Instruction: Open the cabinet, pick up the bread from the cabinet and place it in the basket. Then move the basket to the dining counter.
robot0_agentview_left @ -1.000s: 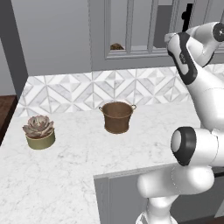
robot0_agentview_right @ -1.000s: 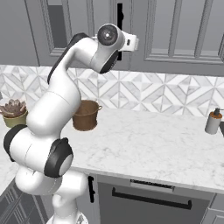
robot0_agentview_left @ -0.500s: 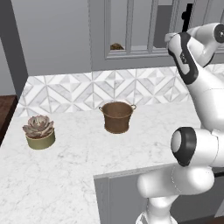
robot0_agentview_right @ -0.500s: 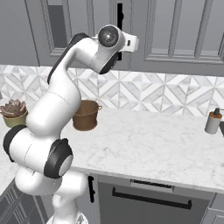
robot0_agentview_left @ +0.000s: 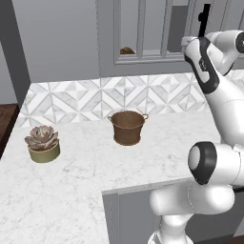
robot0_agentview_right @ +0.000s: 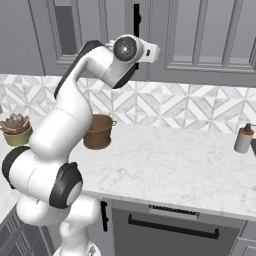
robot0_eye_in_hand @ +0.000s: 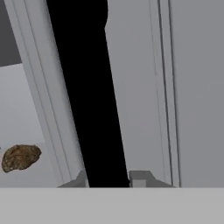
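Observation:
The cabinet [robot0_agentview_left: 143, 29] is a grey wall unit whose glass-paned door stands closed. Its long black bar handle [robot0_eye_in_hand: 89, 100] runs up the middle of the hand view, and my gripper [robot0_eye_in_hand: 109, 179] is shut on it, one fingertip on each side. The same handle [robot0_agentview_right: 136, 17] rises just above my hand in the right base view. Behind the glass, the bread [robot0_agentview_left: 126, 50] lies on the cabinet shelf as a small brown lump; the hand view has that bread [robot0_eye_in_hand: 20, 156] at its lower left. The brown woven basket [robot0_agentview_left: 127, 127] stands on the marble worktop below.
An olive pot of pinkish succulent [robot0_agentview_left: 44, 143] sits on the worktop left of the basket. A small soap dispenser [robot0_agentview_right: 243, 139] stands at the far right. Patterned tile backsplash [robot0_agentview_right: 165, 107] runs behind the worktop, beneath the wall cabinets.
The jaws have shut on the black handle. The arm has hardly moved, and the basket and bread lie as before.

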Robot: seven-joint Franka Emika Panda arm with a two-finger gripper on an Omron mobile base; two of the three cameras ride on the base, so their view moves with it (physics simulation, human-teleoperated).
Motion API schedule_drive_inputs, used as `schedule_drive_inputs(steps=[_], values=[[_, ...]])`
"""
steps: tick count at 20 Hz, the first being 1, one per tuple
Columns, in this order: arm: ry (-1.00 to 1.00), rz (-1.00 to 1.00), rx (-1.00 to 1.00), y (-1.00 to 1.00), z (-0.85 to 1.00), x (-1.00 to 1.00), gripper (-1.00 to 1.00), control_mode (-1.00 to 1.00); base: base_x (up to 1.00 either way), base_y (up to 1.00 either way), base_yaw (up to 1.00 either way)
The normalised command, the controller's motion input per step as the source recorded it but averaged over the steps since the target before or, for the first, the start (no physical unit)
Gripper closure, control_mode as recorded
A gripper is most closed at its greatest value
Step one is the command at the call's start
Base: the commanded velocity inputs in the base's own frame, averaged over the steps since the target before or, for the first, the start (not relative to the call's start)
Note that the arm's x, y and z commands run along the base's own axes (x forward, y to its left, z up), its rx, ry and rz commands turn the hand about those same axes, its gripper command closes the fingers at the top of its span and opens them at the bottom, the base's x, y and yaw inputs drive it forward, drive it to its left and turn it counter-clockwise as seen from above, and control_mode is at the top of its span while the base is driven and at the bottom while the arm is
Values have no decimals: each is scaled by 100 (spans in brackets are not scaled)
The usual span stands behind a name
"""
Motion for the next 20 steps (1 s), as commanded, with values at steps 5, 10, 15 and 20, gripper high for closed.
schedule_drive_inputs(steps=[5, 10, 15, 20], values=[[2, 1, 5, 0, 31, -61, 100, -100, 0, 0, 0], [3, 0, 3, 5, 30, -100, 100, -100, 0, 0, 0], [0, 0, 0, 10, 32, -100, 100, -100, 0, 0, 0], [0, 0, 0, 28, 20, -100, 100, -100, 0, 0, 0]])
